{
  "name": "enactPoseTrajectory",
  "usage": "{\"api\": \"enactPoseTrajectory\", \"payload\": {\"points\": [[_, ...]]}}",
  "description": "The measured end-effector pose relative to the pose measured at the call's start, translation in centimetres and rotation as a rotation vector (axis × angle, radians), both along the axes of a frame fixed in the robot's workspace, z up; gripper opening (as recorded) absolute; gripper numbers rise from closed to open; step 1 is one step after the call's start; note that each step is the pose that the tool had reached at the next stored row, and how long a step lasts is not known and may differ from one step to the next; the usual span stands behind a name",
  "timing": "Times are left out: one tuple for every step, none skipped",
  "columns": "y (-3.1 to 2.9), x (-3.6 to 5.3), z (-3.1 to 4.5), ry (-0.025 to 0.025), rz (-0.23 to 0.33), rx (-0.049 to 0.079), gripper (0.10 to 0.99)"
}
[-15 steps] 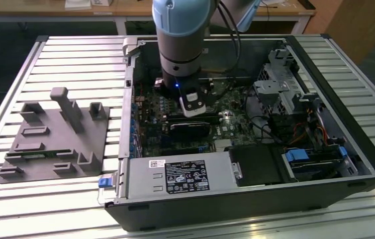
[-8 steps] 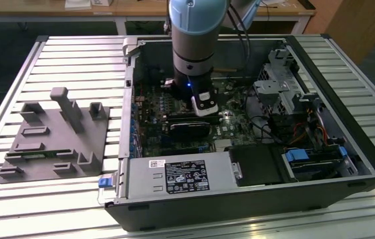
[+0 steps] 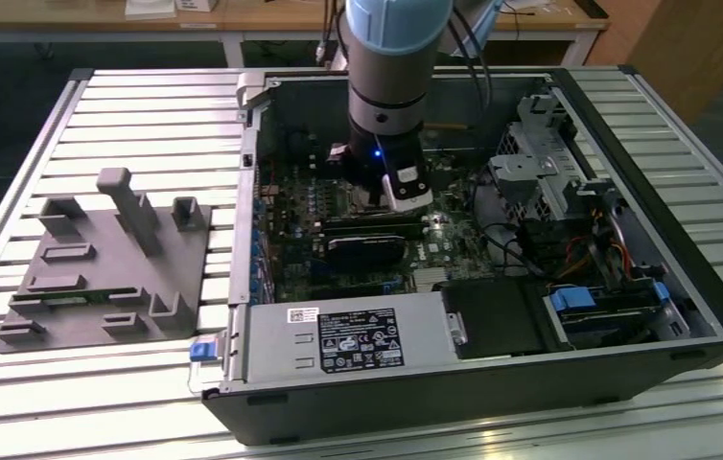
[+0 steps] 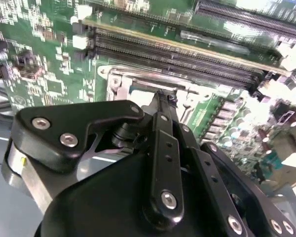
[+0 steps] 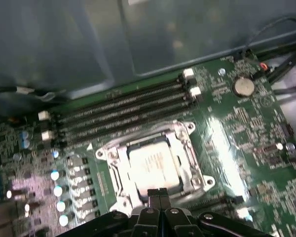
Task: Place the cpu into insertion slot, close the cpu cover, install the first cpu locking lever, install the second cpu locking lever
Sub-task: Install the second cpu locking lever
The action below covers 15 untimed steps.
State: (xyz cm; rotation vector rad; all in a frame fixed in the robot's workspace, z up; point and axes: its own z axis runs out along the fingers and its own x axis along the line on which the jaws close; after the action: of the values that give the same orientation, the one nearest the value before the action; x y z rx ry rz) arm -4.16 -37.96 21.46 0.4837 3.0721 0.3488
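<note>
In the first wrist view the cpu (image 5: 153, 165), a pale silvery square, lies in the insertion slot (image 5: 102, 154) on the green board. The cpu cover (image 5: 186, 157), a silvery frame, lies down flat around it. My gripper (image 5: 159, 194) is shut, its two black fingertips pressed together at the socket's near edge, just past the cpu. The second wrist view shows the gripper (image 4: 163, 96) touching or almost touching the socket's metal frame (image 4: 119, 81). In the exterior view the gripper (image 3: 394, 203) reaches down into the open computer case. I cannot make out the locking levers.
Long black memory slots (image 5: 123, 106) run beside the socket, with a coin battery (image 5: 244, 86) farther off. The case holds a power supply (image 3: 336, 340) and a drive cage (image 3: 553, 182). A grey fixture plate (image 3: 100, 268) sits at the exterior view's left.
</note>
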Motion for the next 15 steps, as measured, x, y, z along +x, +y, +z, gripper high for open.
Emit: {"api": "enactPoseTrajectory", "payload": {"points": [[0.38, 0.01, -0.01, 0.0000, 0.000, -0.006, 0.106], [0.60, 0.06, -0.01, -0.0001, 0.000, -0.012, 0.106], [0.73, 0.16, -0.01, 0.0001, 0.000, -0.019, 0.106], [0.86, 0.25, -0.03, -0.0001, 0.000, -0.027, 0.106], [1.02, 0.32, -0.03, -0.0001, 0.000, -0.034, 0.106], [1.25, 0.37, -0.05, -0.0001, 0.000, -0.041, 0.106], [1.53, 0.40, -0.05, -0.0001, 0.000, -0.046, 0.106], [1.77, 0.41, -0.05, 0.0000, 0.000, -0.049, 0.106], [2.05, 0.42, -0.06, -0.0001, 0.000, -0.050, 0.106], [2.27, 0.42, -0.06, -0.0001, 0.000, -0.051, 0.106], [2.41, 0.43, -0.06, -0.0001, 0.000, -0.052, 0.106], [2.49, 0.45, -0.06, -0.0001, 0.000, -0.053, 0.106], [2.53, 0.46, -0.06, -0.0001, 0.000, -0.053, 0.106], [2.53, 0.46, -0.06, -0.0001, 0.000, -0.053, 0.106], [2.52, 0.46, -0.06, 0.0000, 0.000, -0.053, 0.106]]}}
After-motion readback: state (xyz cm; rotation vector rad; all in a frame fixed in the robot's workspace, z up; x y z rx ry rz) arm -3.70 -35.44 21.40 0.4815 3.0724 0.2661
